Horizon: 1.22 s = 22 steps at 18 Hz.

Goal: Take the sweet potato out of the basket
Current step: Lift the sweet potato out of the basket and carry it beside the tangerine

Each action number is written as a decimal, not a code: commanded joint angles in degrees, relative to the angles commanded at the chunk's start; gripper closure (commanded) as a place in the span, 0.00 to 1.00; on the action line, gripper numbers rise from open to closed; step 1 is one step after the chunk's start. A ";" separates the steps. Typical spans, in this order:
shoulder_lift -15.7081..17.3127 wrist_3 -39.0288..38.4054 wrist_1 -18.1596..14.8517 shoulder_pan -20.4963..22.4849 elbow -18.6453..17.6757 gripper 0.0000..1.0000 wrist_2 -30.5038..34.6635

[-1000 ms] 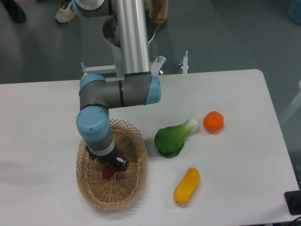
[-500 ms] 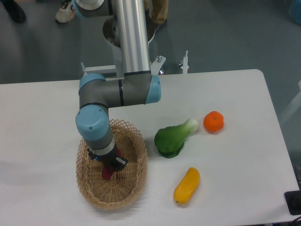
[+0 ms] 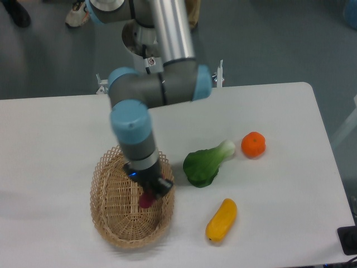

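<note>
The tool [image 3: 148, 192] pinches the small magenta-purple sweet potato [image 3: 147, 199], long axis near level, over the right side of the tan woven wicker basket [image 3: 111, 220].

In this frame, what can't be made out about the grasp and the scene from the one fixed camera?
- Gripper: its fingers are covered by the wrist and motion blur, so how far they are open cannot be told.
- Sweet potato: only a magenta end shows below the wrist; it is held, but how high it has been lifted cannot be settled.
- Basket's right rim: partly behind the arm.
- Black object at the lower right corner: cut off by the edge, unidentifiable.
</note>
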 joint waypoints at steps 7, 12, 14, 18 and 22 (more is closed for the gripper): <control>2.12 16.26 -5.18 13.80 0.96 0.74 -1.50; 2.12 25.14 -5.28 20.05 1.23 0.74 -1.68; 2.12 27.08 -5.37 21.28 1.23 0.74 -1.77; 2.03 29.46 -5.37 22.87 0.97 0.74 -1.77; 2.12 29.55 -5.37 23.66 0.97 0.74 -2.47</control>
